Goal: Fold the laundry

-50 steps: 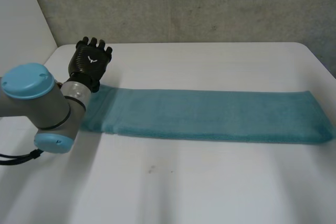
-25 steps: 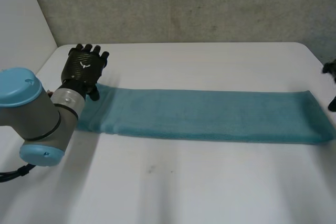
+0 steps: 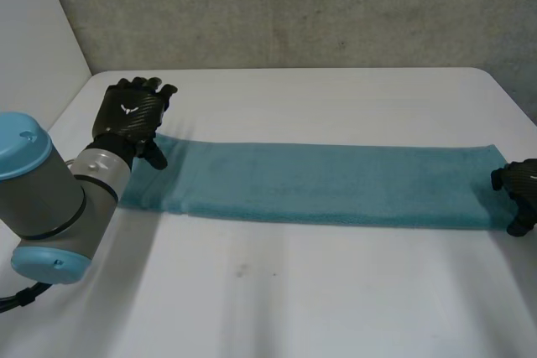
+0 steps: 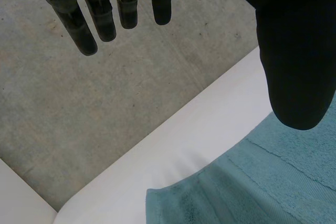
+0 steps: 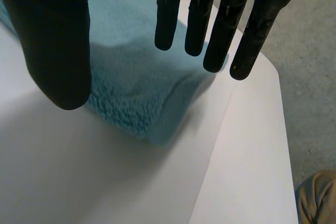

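Two hands, left hand [image 3: 130, 113] and right hand [image 3: 518, 187], both open, one at each end of a teal towel [image 3: 336, 182].
Towel lies flat on the white desk [image 3: 277, 308] as a long folded strip running left to right. Left hand is over the strip's left end, fingers straight, thumb apart, holding nothing. Right hand is over the right end, fingers straight above the towel's corner, thumb apart, gripping nothing.
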You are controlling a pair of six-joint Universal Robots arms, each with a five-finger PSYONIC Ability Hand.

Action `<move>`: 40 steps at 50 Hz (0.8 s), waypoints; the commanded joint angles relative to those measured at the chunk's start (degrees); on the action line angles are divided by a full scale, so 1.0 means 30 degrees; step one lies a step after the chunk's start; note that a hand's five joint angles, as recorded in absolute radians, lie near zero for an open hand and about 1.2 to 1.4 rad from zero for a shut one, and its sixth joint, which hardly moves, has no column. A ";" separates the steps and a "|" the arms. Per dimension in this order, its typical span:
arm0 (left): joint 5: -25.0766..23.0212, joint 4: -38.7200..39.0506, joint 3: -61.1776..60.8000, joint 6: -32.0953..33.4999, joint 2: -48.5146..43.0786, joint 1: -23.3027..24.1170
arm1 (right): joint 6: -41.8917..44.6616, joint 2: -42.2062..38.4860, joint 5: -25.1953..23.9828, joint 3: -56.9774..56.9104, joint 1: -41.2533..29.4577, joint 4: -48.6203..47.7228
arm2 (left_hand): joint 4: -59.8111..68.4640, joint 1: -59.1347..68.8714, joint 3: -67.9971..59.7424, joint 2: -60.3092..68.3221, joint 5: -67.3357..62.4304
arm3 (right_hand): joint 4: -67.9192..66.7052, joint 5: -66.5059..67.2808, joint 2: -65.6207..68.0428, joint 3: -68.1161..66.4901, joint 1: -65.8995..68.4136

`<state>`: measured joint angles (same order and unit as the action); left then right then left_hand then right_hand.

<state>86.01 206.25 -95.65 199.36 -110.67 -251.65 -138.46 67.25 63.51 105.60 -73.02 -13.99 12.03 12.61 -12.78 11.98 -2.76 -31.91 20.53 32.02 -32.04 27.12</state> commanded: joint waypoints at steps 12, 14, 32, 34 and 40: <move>-0.0019 0.0011 -0.0136 0.0020 -0.0053 -0.0080 | 0.0157 -0.1351 0.0421 -0.1011 0.0491 -0.1635 | -0.0660 -0.0855 0.0912 -0.0645 0.0905 | -1.6029 1.6491 1.5994 -1.5987 1.7627; -0.0019 0.0011 -0.0195 0.0020 -0.0053 -0.0109 | 0.0332 -0.1671 0.1208 -0.1594 0.0812 -0.1927 | -0.0660 -0.0855 0.0912 -0.0645 0.0905 | -1.6029 1.6491 1.5994 -1.5987 1.7627; 0.0011 0.0011 -0.0284 -0.0009 0.0269 -0.0168 | 0.2442 -0.2905 0.7040 -0.5961 0.2338 -0.1724 | -0.0660 -0.0855 0.0912 -0.0645 0.0905 | -1.6029 1.6491 1.5994 -1.5987 1.7627; 0.0011 0.0040 -0.0284 -0.0009 0.0298 -0.0197 | 0.2239 -0.2614 0.7013 -0.6020 0.2105 -0.1723 | -0.0660 -0.0855 0.0912 -0.0645 0.0905 | -1.6029 1.6491 1.5994 -1.5987 1.7627; 0.0040 0.0040 -0.0254 -0.0009 0.0503 -0.0256 | 0.1594 -0.0504 0.6983 -0.6225 -0.1635 -0.1869 | -0.0660 -0.0855 0.0912 -0.0645 0.0905 | -1.6029 1.6491 1.5994 -1.5987 1.7627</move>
<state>86.06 206.34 -96.51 199.35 -109.68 -252.24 -131.79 60.63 84.74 87.36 -68.20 -19.25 12.03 12.61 -12.78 11.98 -2.76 -68.25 55.67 67.68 -67.76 54.39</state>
